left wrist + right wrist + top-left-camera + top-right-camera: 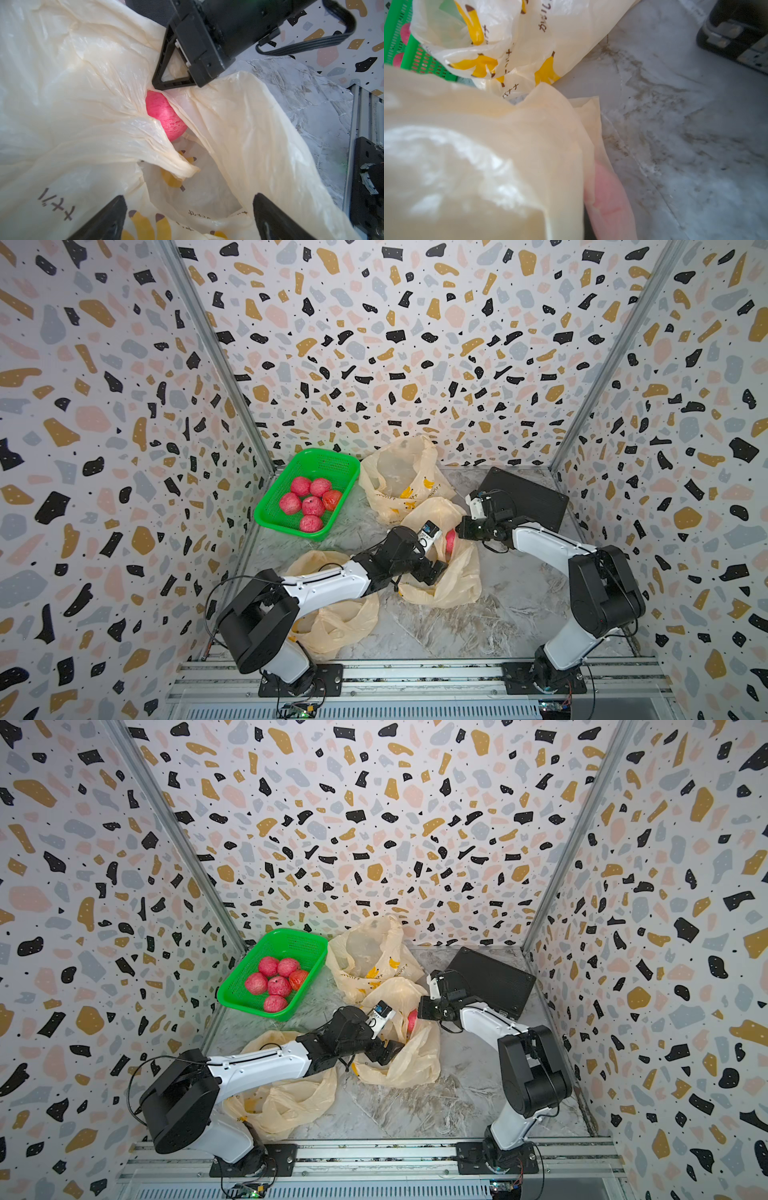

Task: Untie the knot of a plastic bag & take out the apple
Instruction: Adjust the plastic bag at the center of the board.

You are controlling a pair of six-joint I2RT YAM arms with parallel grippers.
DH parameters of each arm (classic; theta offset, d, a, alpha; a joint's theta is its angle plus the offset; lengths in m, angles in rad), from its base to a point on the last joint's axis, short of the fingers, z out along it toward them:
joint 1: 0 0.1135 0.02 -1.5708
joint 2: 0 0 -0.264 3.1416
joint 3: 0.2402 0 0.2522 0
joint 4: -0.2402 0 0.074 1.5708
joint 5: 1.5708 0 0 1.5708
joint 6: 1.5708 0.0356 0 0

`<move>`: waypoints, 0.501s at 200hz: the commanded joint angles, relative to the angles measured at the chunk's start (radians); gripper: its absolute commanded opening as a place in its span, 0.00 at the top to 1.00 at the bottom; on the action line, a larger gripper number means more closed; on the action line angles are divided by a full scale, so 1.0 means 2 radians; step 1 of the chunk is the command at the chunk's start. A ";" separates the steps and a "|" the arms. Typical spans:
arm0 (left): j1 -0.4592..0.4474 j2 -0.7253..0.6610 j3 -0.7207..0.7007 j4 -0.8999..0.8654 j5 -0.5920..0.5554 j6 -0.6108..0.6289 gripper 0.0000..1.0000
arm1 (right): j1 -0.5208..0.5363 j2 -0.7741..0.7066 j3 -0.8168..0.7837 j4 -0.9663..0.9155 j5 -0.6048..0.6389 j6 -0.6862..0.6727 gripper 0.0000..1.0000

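A cream plastic bag (455, 576) (415, 1056) printed with bananas lies mid-table, its mouth gaping. Its knot is out of view. A red apple (450, 540) (412, 1020) (164, 116) sits inside, half covered by folds. My left gripper (436, 558) (189, 197) is open at the mouth, with bag film between its fingertips (121, 199) but nothing gripped. My right gripper (459, 529) (158, 85) is shut on the bag's edge just above the apple. In the right wrist view bag film (488, 145) fills the front and the apple (610, 197) shows pink through it.
A green basket (266, 514) (404, 58) holding several red apples stands at the back left. A second bag (399, 472) lies behind, a third (332, 614) under my left arm. A black box (528, 497) sits at the back right. Patterned walls close three sides.
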 commanded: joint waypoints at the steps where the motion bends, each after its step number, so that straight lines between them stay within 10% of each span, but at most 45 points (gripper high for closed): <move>1: -0.002 0.014 0.023 0.015 0.000 0.008 0.05 | -0.007 0.033 -0.029 -0.090 0.041 0.012 1.00; 41: -0.001 0.050 0.046 0.018 -0.018 0.006 0.04 | -0.007 0.039 -0.021 -0.119 0.094 -0.007 1.00; 100: -0.002 0.064 0.066 0.005 -0.043 0.007 0.04 | -0.007 0.026 -0.039 -0.124 -0.004 -0.033 1.00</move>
